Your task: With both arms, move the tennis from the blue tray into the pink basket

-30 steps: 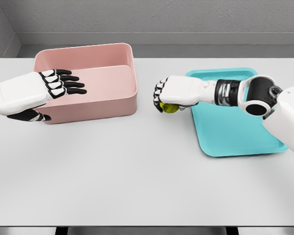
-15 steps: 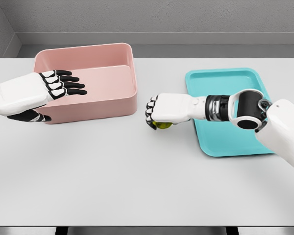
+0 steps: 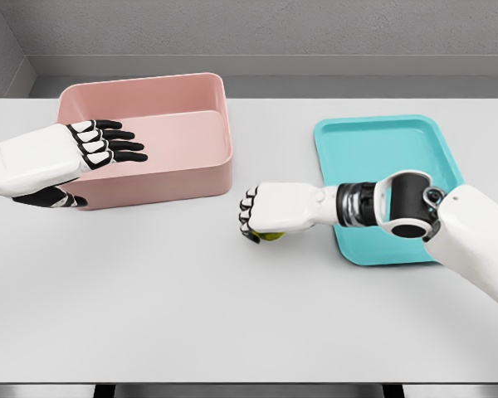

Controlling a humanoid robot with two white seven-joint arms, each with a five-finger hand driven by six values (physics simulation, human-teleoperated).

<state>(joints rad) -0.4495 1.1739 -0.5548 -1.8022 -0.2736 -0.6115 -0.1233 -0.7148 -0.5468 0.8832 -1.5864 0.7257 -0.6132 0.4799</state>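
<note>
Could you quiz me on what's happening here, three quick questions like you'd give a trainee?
1. True or false: the ball lies in the tray.
2. Which hand holds the ball: A) left hand, B) right hand, C) neither?
3. Fill in: the left hand's fingers are spread over the pink ____.

Key
1. False: it is out over the table, between the tray and the basket.
2. B.
3. basket.

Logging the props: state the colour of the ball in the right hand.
Yellow-green; the tennis ball peeks out beneath the right hand, head view.
</note>
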